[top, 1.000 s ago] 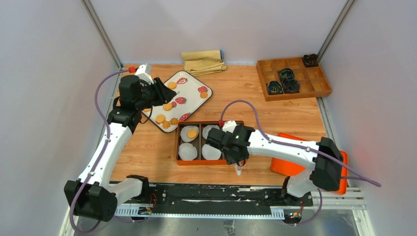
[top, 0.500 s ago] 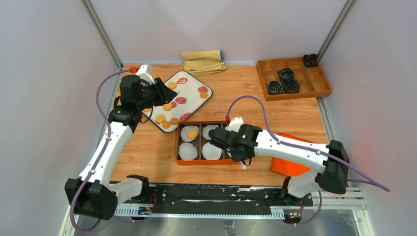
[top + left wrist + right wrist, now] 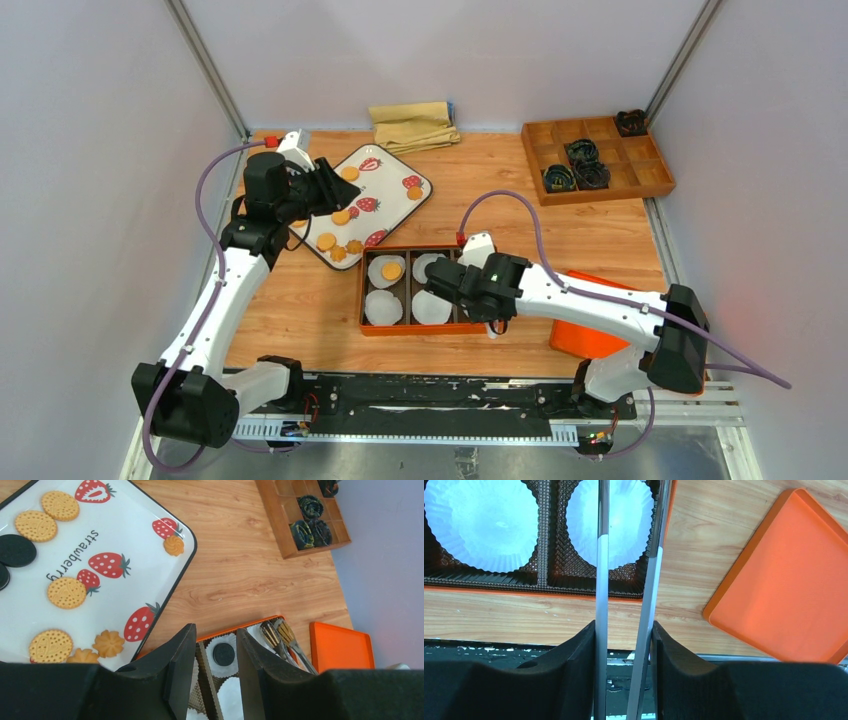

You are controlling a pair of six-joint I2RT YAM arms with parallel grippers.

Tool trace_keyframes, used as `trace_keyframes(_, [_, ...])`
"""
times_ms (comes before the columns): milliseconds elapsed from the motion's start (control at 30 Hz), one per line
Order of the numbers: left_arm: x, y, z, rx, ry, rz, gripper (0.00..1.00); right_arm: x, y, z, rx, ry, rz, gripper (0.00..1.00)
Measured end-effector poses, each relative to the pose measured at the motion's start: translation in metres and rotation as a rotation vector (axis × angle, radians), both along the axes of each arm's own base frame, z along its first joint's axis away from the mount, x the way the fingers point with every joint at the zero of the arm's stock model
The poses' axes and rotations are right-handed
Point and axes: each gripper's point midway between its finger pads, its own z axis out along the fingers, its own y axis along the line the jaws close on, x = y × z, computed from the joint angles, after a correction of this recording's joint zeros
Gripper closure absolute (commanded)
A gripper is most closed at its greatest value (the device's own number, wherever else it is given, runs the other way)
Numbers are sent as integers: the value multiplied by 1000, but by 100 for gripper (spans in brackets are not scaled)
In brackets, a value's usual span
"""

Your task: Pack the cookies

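Several golden cookies (image 3: 340, 217) and a few black ones (image 3: 16, 550) lie on the white strawberry plate (image 3: 395, 165) at the left. My left gripper (image 3: 325, 188) hovers over that plate, open and empty; the left wrist view shows its jaws (image 3: 215, 630) apart. The orange box (image 3: 362, 300) holds white paper cups. One cup holds a golden cookie (image 3: 391, 271), another a black cookie (image 3: 223, 653). My right gripper (image 3: 462, 297) is shut on metal tongs (image 3: 601, 580) above the box's near right part. The tong tips (image 3: 280, 635) are beside the black cookie's cup.
An orange lid (image 3: 580, 335) lies right of the box, partly under the right arm. A wooden compartment tray (image 3: 598, 160) with dark cups stands at the back right. A folded tan cloth (image 3: 413, 125) lies at the back. Two empty cups (image 3: 481, 525) show under the tongs.
My right gripper with the tongs has shifted a little up and away from the near edge, further over the box. The left arm has not moved.
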Motion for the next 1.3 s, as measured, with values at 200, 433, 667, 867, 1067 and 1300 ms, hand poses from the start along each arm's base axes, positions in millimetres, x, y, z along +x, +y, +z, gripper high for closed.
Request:
trace_keyframes(200, [0, 0, 0, 0, 0, 0, 59, 2, 4, -6, -1, 2, 15, 74])
trace_keyframes(433, [1, 0, -2, 1, 5, 0, 58, 5, 15, -19, -14, 13, 37, 40])
trace_keyframes(667, [2, 0, -4, 5, 11, -1, 58, 8, 22, -19, 11, 0, 45, 40])
trace_keyframes(867, [2, 0, -5, 5, 12, -2, 58, 7, 22, -19, 20, 1, 51, 28])
trace_keyframes(1067, [2, 0, -5, 5, 12, -2, 58, -1, 22, -40, 5, 60, 71, 5])
trace_keyframes(1300, [2, 0, -5, 5, 12, -2, 58, -3, 28, -54, 12, 82, 83, 3])
